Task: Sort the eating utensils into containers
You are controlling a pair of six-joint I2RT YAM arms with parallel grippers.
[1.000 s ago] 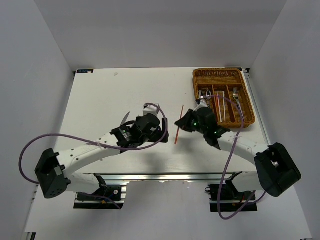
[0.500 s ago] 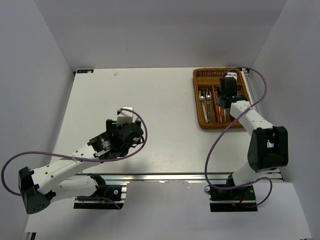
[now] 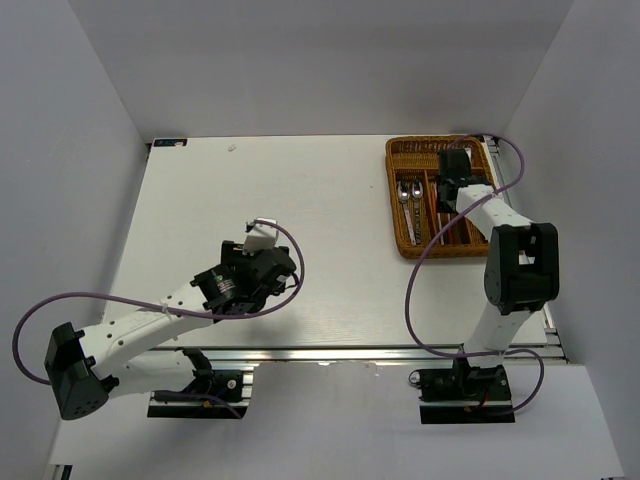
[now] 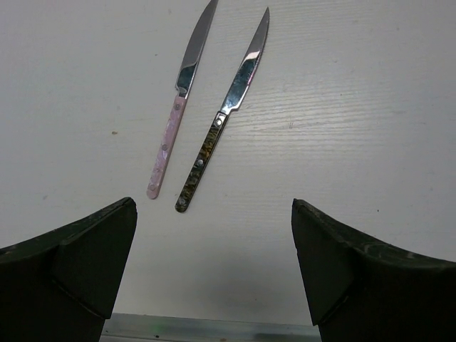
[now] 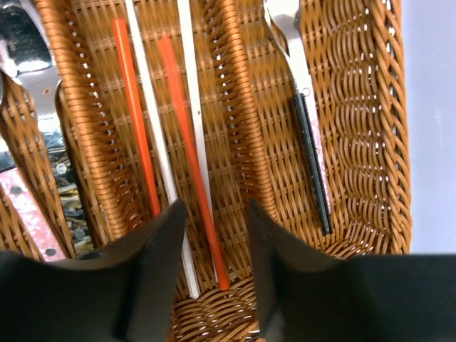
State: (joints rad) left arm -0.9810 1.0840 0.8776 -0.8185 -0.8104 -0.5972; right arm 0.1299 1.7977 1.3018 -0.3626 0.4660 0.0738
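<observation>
Two arms reach out from the near edge of the white table (image 3: pixel 330 200). The left gripper (image 4: pixel 212 206) hangs well above the near-left part of the table, its fingers (image 4: pixel 78 263) spread wide with nothing between them. Just beyond it, the left wrist view shows two knives lying side by side on the bare surface. A pink-handled knife (image 4: pixel 178 107) is on the left and a dark-handled knife (image 4: pixel 224 114) on the right, close but not touching, blades pointing away from the camera. From above, the arm hides them.

Farther off, in the far right corner, sits the wicker tray (image 3: pixel 400 245). Two spoons (image 3: pixel 411 193) lie in its left long slot.

The right gripper (image 5: pixel 214 210) hovers over the tray's middle long slot, fingers a little apart and clamped on nothing. In that slot lie two red chopsticks (image 5: pixel 133 107) and two white chopsticks (image 5: pixel 191 71), running lengthwise — one red and one white end show in the gap between the fingers. In the slot to their right lies a dark-handled utensil (image 5: pixel 311 142), its head cut off by the frame edge.
</observation>
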